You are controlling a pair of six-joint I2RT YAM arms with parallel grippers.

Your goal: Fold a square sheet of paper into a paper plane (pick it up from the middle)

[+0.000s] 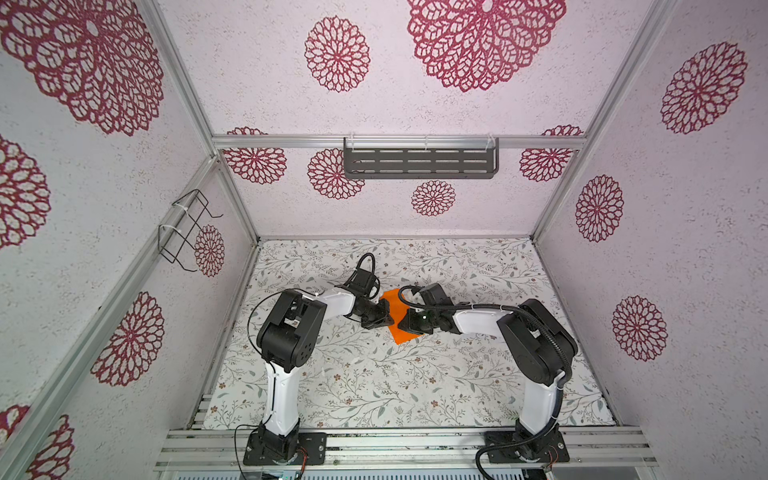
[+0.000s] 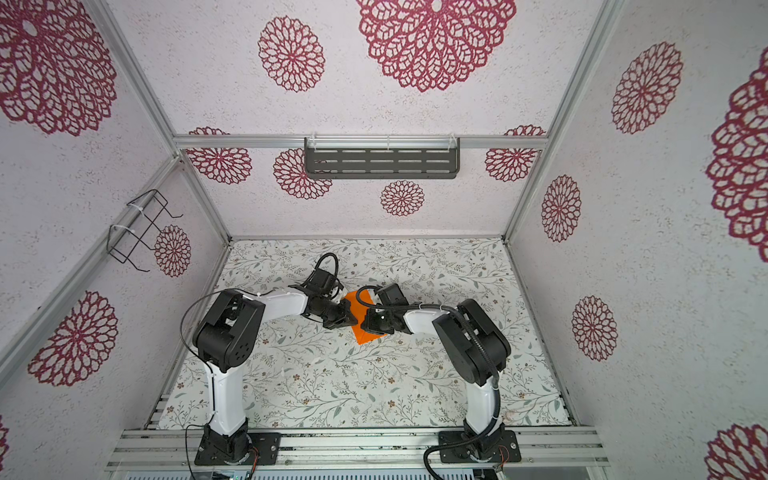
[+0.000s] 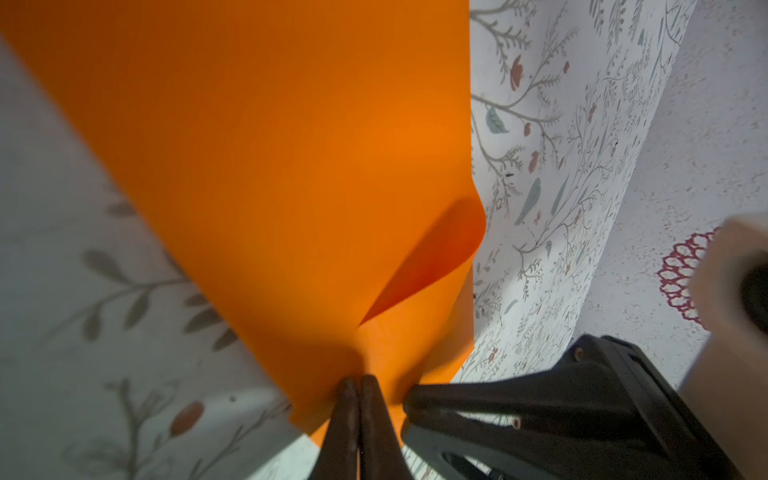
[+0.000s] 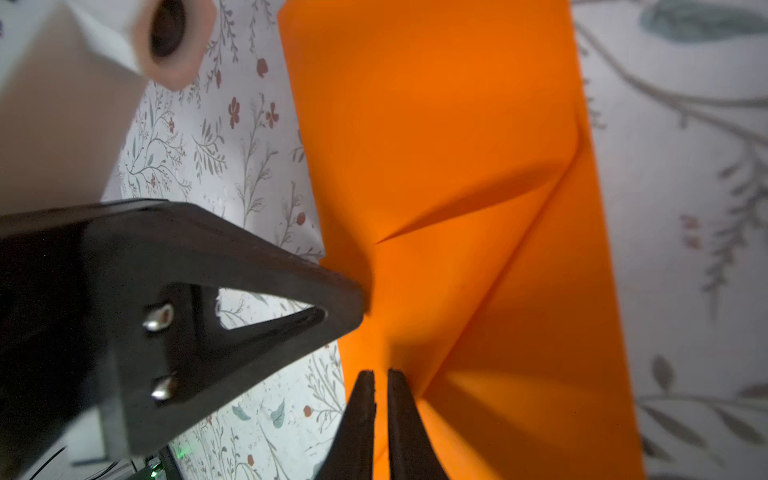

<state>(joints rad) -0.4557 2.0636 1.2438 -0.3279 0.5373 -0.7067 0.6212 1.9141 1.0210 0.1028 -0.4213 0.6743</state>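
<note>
Orange sheet (image 1: 401, 335) — edge pinched, buckled — open tabletop (image 1: 374, 386) around

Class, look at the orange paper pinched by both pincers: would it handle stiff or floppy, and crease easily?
Probably floppy: the thin orange paper sheet bulges into a curl beside the left pincer. Likely creases easily: sharp folds fan out from the right pincer.

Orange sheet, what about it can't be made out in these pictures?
Top views: the left gripper and right gripper cover the middle of the orange sheet; creases hidden.
Left wrist view: its far corners run off the top edge.
Right wrist view: cut off top and bottom; the table beside it is blurred.
</note>
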